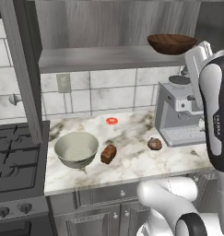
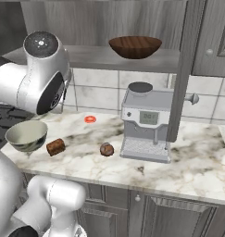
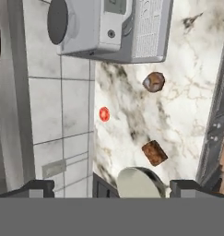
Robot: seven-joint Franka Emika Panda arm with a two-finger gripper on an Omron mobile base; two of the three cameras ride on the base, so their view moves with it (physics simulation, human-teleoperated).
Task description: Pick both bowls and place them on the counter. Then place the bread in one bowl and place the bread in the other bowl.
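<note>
The deep cream bowl [image 1: 76, 148] [image 2: 27, 134] stands upright on the marble counter [image 1: 132, 166] beside the stove. The dark wooden bowl [image 1: 171, 44] [image 2: 134, 46] rests on the grey wall shelf above the coffee machine. A brown bread loaf [image 1: 109, 153] [image 2: 55, 146] [image 3: 155, 153] lies just right of the cream bowl. A round bread [image 1: 154, 144] [image 2: 106, 149] [image 3: 154, 81] sits to the left of the machine. My gripper [image 3: 114, 189] hangs open high over the counter, nothing between its fingertips [image 3: 37, 188], with the cream bowl [image 3: 140, 183] below it.
A grey coffee machine [image 1: 178, 113] [image 2: 146, 122] [image 3: 109, 27] stands at the back under the shelf [image 1: 104, 57]. A small red disc [image 1: 111, 120] [image 2: 90, 119] [image 3: 104, 114] lies near the tiled wall. The stove [image 1: 14, 156] borders the counter on the left.
</note>
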